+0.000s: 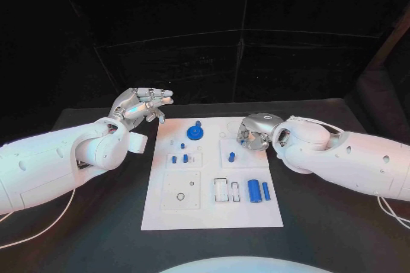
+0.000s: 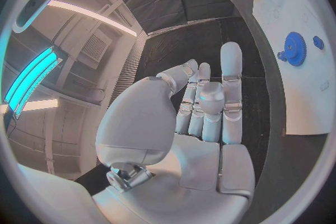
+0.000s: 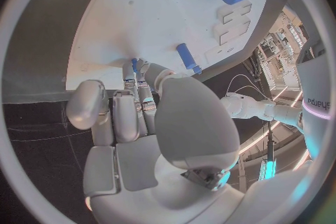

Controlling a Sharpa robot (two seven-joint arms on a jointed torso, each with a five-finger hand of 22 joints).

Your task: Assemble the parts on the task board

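A: Starting at the left of the head view, what has room around it?

B: The left hand (image 1: 143, 104) is raised off the upper left corner of the task board (image 1: 162, 217), over bare black worktop (image 1: 102, 202). Its fingers (image 2: 231, 67) are partly bent, side by side and hold nothing. Dark worktop runs down the board's whole left edge.

A: And on the board itself?

B: A blue gear (image 1: 195, 132) sits near the upper edge, left of centre. Below it are small blue pegs (image 1: 179, 159) standing in a raised white panel, and lower left is a panel with a small ring (image 1: 180, 196). Toward the lower right lie a thick blue cylinder (image 1: 253, 190) and, just beside it, a thin blue rod (image 1: 266, 191), with two rectangular slots (image 1: 227, 189) to their left.

A: The right side?

B: The right hand (image 1: 256, 132) is over the board's upper right corner, palm down. In the right wrist view its fingers (image 3: 129, 115) curl toward the board edge with a small blue piece (image 3: 134, 64) at their tips; I cannot tell whether they clamp it or only touch it. Another blue peg (image 1: 231, 157) stands just below the hand in the head view, apart from it. Right of the board, the right arm crosses the worktop.
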